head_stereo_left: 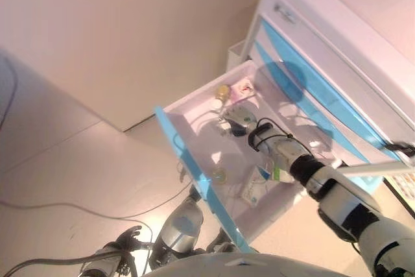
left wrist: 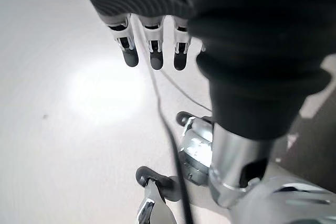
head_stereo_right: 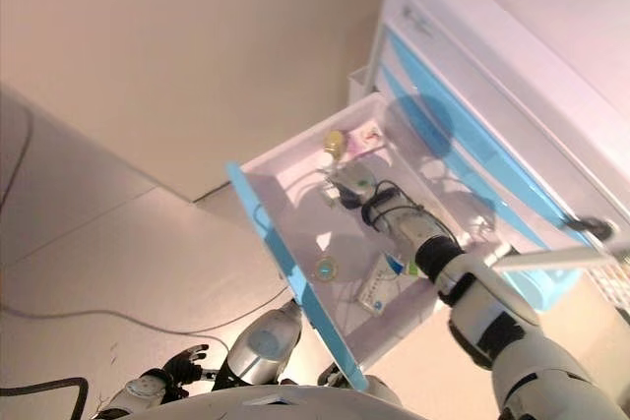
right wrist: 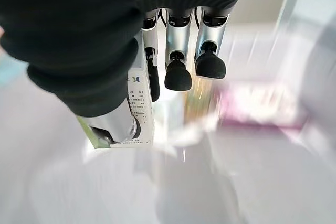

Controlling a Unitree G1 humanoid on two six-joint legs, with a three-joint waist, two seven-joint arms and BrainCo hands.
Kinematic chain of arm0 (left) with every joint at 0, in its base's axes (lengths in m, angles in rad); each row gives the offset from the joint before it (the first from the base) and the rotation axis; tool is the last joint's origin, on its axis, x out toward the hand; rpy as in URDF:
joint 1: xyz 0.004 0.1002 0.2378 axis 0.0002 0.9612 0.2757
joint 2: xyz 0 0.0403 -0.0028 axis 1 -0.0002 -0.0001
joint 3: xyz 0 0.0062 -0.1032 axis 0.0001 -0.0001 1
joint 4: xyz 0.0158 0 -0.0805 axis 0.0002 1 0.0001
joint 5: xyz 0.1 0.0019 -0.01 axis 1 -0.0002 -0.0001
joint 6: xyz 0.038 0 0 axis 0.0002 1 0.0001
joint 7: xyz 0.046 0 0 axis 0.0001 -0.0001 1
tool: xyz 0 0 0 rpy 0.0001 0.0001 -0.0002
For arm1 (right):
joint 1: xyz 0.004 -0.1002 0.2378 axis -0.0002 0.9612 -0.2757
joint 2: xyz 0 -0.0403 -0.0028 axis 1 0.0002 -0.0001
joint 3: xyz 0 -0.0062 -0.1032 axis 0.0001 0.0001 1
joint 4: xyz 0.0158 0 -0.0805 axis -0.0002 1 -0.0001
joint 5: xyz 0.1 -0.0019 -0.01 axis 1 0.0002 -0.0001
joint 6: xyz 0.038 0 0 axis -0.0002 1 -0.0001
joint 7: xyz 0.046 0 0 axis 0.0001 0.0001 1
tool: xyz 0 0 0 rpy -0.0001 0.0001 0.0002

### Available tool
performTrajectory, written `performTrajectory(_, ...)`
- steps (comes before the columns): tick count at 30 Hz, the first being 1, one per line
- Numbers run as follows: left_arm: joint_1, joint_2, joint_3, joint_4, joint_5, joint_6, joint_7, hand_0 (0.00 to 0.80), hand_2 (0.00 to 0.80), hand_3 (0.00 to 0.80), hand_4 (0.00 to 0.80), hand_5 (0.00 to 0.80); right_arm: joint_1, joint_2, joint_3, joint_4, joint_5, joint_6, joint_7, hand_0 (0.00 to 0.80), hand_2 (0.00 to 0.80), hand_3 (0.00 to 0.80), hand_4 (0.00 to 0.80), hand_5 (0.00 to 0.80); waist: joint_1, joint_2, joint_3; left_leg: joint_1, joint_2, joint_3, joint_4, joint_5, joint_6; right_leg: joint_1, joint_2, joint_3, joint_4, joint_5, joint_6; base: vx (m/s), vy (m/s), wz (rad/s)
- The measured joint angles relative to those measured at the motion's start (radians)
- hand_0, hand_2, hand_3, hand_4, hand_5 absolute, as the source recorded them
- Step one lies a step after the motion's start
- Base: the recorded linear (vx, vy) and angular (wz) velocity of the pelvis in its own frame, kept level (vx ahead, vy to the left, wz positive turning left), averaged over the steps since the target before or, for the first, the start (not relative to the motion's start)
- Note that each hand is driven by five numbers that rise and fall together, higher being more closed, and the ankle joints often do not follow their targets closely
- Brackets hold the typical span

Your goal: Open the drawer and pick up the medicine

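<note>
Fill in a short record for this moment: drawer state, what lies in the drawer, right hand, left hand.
drawer: pulled open, blue front
contents: small round bottle, pink packet, white box, other small items
right hand: inside the drawer, fingers closed on a white medicine box
left hand: low beside the robot, over the floor, holding nothing
</note>
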Motion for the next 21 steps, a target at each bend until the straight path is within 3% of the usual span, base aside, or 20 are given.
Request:
performTrajectory(6, 0.008, 0.043, 0.040, -0.010, 0.003, 0.044, -0.002, 0.000, 0.000, 0.000, 0.000, 0.000, 0.030, -0.230, -0.154, -0.360, 0.344, 0.037, 0.333, 0.800, 0.800, 0.800, 0.800, 0.800, -0.142, -0.040, -0.064, 0.038, 0.019, 0.113, -0.017, -0.016, 0.005, -0.005, 0.003, 0.108, -0.022, 0.037, 0.007, 0.004, 0.010, -0.56)
performTrajectory(10, 0.006, 0.037, 0.039, -0.004, 0.020, 0.065, -0.007, 0.000, 0.000, 0.000, 0.000, 0.000, 0.042, -0.302, -0.279, -0.445, 0.622, 0.086, 0.443, 0.800, 0.800, 0.800, 0.800, 0.800, -0.223, -0.025, -0.155, 0.071, 0.020, 0.170, -0.047, -0.008, 0.028, 0.000, 0.002, 0.164, -0.052, 0.068, 0.014, 0.018, 0.024, -0.48)
performTrajectory(15, 0.002, -0.003, 0.038, -0.003, 0.021, 0.078, -0.011, 0.000, 0.000, 0.000, 0.000, 0.000, 0.038, -0.355, -0.384, -0.441, 0.786, 0.106, 0.423, 0.800, 0.800, 0.800, 0.800, 0.800, -0.283, 0.021, -0.200, 0.135, 0.024, 0.214, -0.108, 0.000, 0.035, 0.033, 0.004, 0.205, -0.076, 0.072, 0.020, 0.046, 0.022, -0.24)
performTrajectory(21, 0.005, -0.037, 0.024, 0.009, 0.021, 0.078, -0.025, 0.000, 0.000, 0.000, 0.000, 0.000, -0.024, -0.398, -0.461, -0.300, 0.825, 0.121, 0.279, 0.800, 0.800, 0.800, 0.800, 0.800, -0.302, 0.031, -0.217, 0.166, 0.029, 0.219, -0.117, -0.003, 0.030, 0.073, 0.015, 0.207, -0.107, 0.079, 0.016, 0.072, -0.001, -0.03)
